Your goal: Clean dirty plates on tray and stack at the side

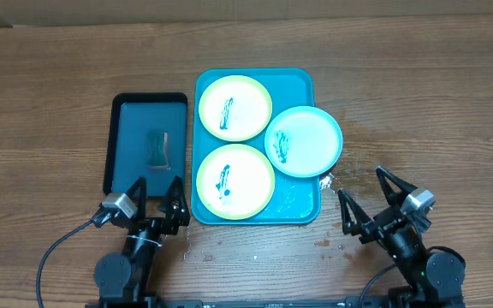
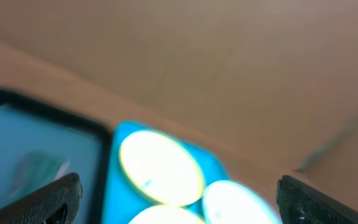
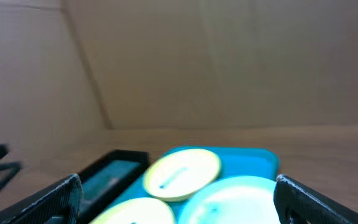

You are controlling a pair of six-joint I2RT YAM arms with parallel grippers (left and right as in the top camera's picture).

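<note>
The job looks barely begun. The left gripper hangs spread wide with nothing between its fingers, and the right gripper is likewise released and empty. Ahead of both, and between them, the turquoise tray sits on the tabletop. It carries three plates: a far yellow-green plate, a near yellow-green plate and a blue plate that overhangs the tray's edge on the right gripper's side. Each shows a dark teal smear, so none looks cleaned. No stack has been started beside the tray.

Directly ahead of the left gripper is a black tray holding what looks like a sponge. I'd judge the next move is to fetch it. The left gripper would need to reach forward and down, then close across the sponge's narrow width. The near yellow-green plate lies just ahead and to the right of the left gripper, so it is the handiest to wipe first. The right gripper may need to steady it, since a shallow plate could slide under the wiping.
</note>
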